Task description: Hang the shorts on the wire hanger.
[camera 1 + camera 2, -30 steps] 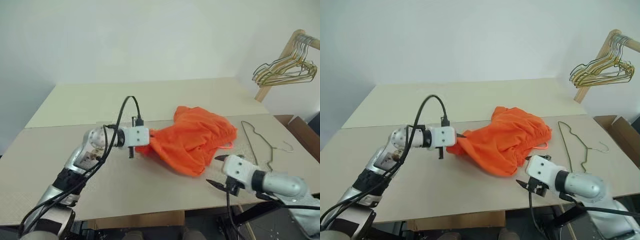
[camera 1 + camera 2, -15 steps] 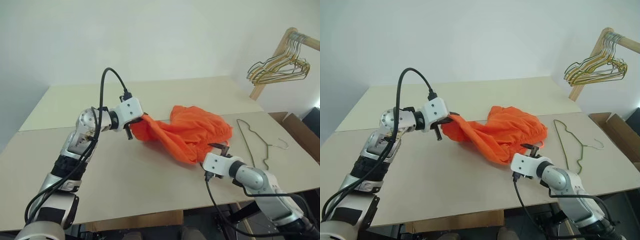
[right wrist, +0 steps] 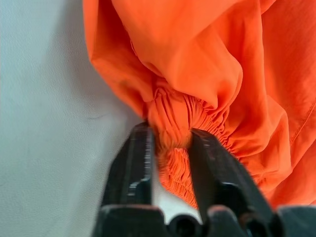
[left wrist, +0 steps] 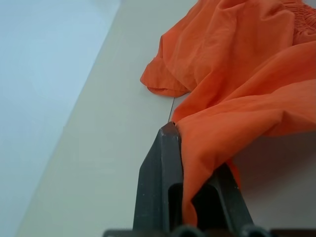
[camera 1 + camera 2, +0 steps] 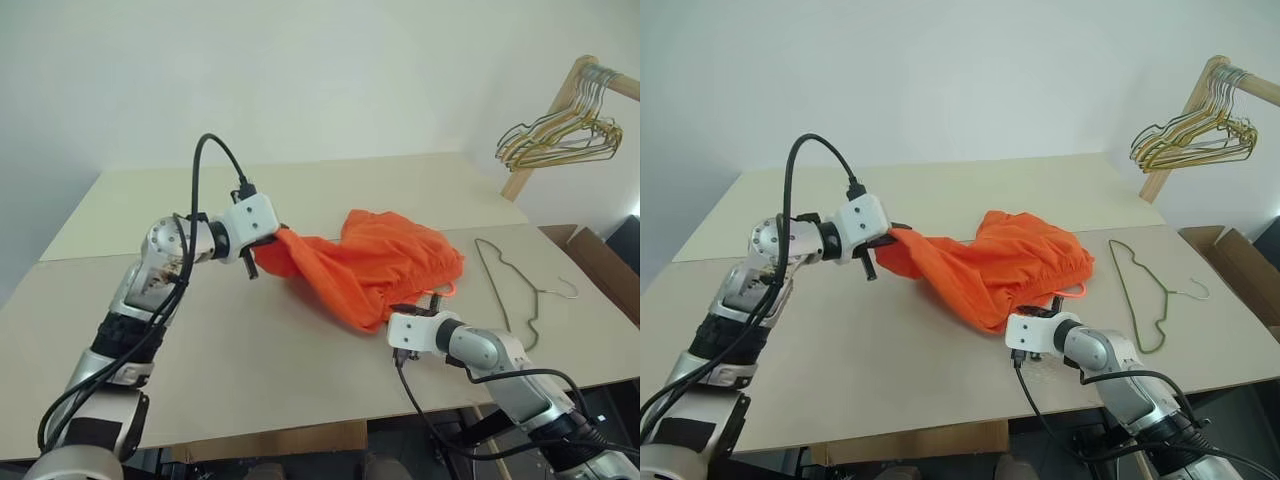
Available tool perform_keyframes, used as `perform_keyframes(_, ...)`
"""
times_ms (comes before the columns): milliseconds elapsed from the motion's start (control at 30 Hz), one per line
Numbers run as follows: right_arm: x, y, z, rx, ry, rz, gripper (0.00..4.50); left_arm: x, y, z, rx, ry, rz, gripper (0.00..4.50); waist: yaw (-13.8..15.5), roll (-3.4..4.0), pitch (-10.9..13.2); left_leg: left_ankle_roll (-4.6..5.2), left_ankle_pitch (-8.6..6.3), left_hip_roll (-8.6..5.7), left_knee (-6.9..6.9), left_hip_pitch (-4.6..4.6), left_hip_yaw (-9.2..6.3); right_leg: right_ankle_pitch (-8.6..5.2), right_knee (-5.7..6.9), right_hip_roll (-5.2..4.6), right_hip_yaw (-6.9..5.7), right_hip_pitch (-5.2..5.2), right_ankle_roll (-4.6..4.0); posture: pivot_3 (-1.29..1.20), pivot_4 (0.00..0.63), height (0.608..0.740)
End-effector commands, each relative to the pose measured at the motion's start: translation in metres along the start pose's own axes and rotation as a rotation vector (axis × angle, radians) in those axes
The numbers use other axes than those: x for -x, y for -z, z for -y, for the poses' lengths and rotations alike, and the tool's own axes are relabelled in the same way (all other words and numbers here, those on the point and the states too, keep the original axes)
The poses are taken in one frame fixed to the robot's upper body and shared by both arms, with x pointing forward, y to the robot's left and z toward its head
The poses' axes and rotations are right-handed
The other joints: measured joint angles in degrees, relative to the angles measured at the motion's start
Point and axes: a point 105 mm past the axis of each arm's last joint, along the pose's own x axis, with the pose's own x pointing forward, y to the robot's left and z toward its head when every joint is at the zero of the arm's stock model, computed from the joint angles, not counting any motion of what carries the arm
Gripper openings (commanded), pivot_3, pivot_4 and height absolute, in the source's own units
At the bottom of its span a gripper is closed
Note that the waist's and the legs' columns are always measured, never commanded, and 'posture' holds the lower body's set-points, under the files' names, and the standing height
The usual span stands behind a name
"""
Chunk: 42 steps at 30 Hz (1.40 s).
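The orange shorts [image 5: 380,265] lie bunched in the middle of the table, with one end pulled up and out to the left. My left gripper [image 5: 272,236] is shut on that raised edge, and the fabric runs between its fingers [image 4: 163,163]. At the near edge of the shorts, my right gripper [image 5: 418,310] is closing on the gathered elastic waistband [image 3: 173,123]. The thin dark wire hanger [image 5: 512,290] lies flat on the table to the right of the shorts, apart from both grippers.
A bunch of gold, green and grey hangers [image 5: 560,135] hangs from a wooden rack at the far right. A cardboard box [image 5: 600,262] stands beyond the table's right edge. The table [image 5: 250,350] is a pale board with a seam across it.
My right gripper moved forward to the near edge of the shorts and began closing on the waistband. My left gripper raised its end of the shorts up and to the left.
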Motion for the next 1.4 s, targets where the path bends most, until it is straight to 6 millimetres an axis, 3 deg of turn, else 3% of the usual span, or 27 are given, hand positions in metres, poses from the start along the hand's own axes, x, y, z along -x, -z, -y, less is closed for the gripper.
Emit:
perform_keyframes(33,0.006,-0.011,0.015,0.037,0.045,0.051,0.08,0.011,-0.004,-0.013,-0.023,-0.055,0.007,0.00,0.0,0.00,0.0,0.00,0.00,0.00,0.00,0.00,0.00,0.00,0.00,0.00,0.00,0.00,0.00,-0.05,0.000,0.740)
perform_keyframes(200,0.023,-0.008,0.018,0.057,0.054,0.057,0.02,0.025,0.013,-0.010,-0.020,-0.043,-0.035,0.00,0.0,0.01,0.0,0.00,0.00,-0.01,0.00,-0.02,-0.01,0.00,-0.01,-0.01,0.00,-0.01,0.00,-0.06,0.000,0.740)
perform_keyframes(300,0.042,-0.002,0.023,0.082,0.076,0.053,0.02,0.044,0.032,-0.003,-0.012,-0.014,-0.091,0.00,-0.1,0.02,0.0,0.00,0.00,0.01,-0.02,-0.02,0.00,0.00,-0.01,-0.02,0.01,-0.04,0.00,-0.07,0.000,0.740)
perform_keyframes(500,0.073,0.007,0.034,0.116,0.148,0.093,0.02,0.082,0.061,0.025,-0.005,0.079,-0.210,0.00,-0.1,0.02,0.0,0.00,0.00,0.27,-0.04,0.05,0.03,0.00,0.01,0.01,0.01,0.03,0.00,-0.08,0.000,0.740)
perform_keyframes(633,0.085,0.007,0.026,0.149,0.100,0.134,0.02,0.092,0.058,0.058,0.013,0.173,-0.218,0.00,0.1,0.02,0.0,0.01,-0.02,0.30,-0.06,0.03,0.07,-0.01,-0.03,-0.02,0.02,0.05,-0.01,-0.08,0.000,0.740)
perform_keyframes(767,0.097,-0.005,0.009,0.129,-0.056,0.197,0.02,0.102,0.053,0.091,0.017,0.308,-0.225,0.00,0.1,0.02,0.0,0.02,-0.02,0.33,-0.06,0.04,0.11,-0.01,-0.04,-0.03,0.04,0.08,-0.01,-0.07,0.000,0.740)
perform_keyframes(867,0.099,-0.013,0.009,0.103,-0.128,0.241,0.02,0.102,0.055,0.095,-0.008,0.328,-0.238,0.00,0.1,0.04,0.0,0.02,-0.02,0.41,-0.06,0.14,0.12,-0.01,-0.01,0.04,0.02,0.18,-0.03,-0.06,0.000,0.740)
perform_keyframes(933,0.094,-0.019,0.020,0.072,-0.117,0.273,0.02,0.093,0.056,0.084,-0.038,0.282,-0.232,0.00,0.1,0.06,0.0,0.02,-0.02,0.43,-0.06,0.21,0.15,0.00,0.00,0.07,0.01,0.25,-0.05,-0.05,0.000,0.740)
perform_keyframes(1033,0.077,-0.026,0.057,0.028,-0.041,0.294,0.02,0.070,0.052,0.046,-0.073,0.162,-0.198,0.00,0.2,0.01,-0.1,0.02,-0.02,0.41,-0.02,0.27,0.14,0.04,-0.01,0.16,-0.03,0.33,-0.09,-0.04,0.000,0.740)
perform_keyframes(1167,0.039,-0.033,0.152,-0.083,0.195,0.229,0.02,0.033,0.036,-0.055,-0.097,-0.165,-0.165,0.00,0.1,-0.18,-0.2,-0.10,0.06,0.23,0.05,0.11,0.06,0.19,-0.12,0.29,-0.10,0.17,-0.16,-0.04,0.000,0.740)
perform_keyframes(1267,0.023,-0.035,0.212,-0.152,0.373,0.153,0.02,0.021,0.021,-0.114,-0.122,-0.361,-0.164,0.00,-0.2,-0.26,-0.2,-0.35,0.21,0.17,0.00,-0.12,-0.03,0.21,-0.11,0.26,-0.10,-0.13,-0.17,-0.04,0.000,0.740)
perform_keyframes(1333,0.024,-0.033,0.271,-0.197,0.616,0.059,0.02,0.021,-0.009,-0.167,-0.157,-0.615,-0.165,0.00,-0.3,-0.29,-0.2,-0.77,0.45,0.01,-0.02,-0.53,-0.04,0.20,0.23,0.06,-0.11,-0.77,-0.17,-0.02,0.000,0.740)
perform_keyframes(1400,0.040,-0.035,0.320,-0.216,0.876,0.009,0.02,0.035,-0.052,-0.208,-0.208,-0.897,-0.135,0.00,-0.6,-0.34,-0.2,-1.11,0.66,-0.26,0.18,-1.62,-0.01,0.25,0.64,-0.21,-0.07,-1.96,-0.08,-0.01,0.000,0.740)
